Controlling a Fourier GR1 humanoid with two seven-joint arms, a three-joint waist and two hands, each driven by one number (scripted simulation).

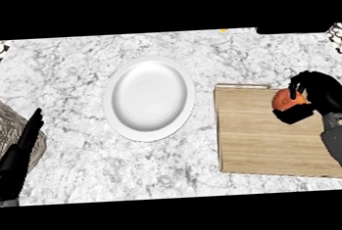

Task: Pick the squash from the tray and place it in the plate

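Fingers of the right hand (314, 99) curl round the orange squash (284, 100), holding it over the far right part of the wooden tray (266, 141). So, by my reading, the pick is made or nearly so; the carry and the placing are left. Nothing else lies on the tray. Left of it on the counter (77, 68), the white plate (150, 98) holds nothing. At the lower left edge the left hand (17, 159) rests with fingers straight.

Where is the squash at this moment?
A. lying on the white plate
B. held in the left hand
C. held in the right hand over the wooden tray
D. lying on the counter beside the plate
C: the orange squash sits within the curled fingers of the right hand above the wooden tray; the white plate holds nothing.
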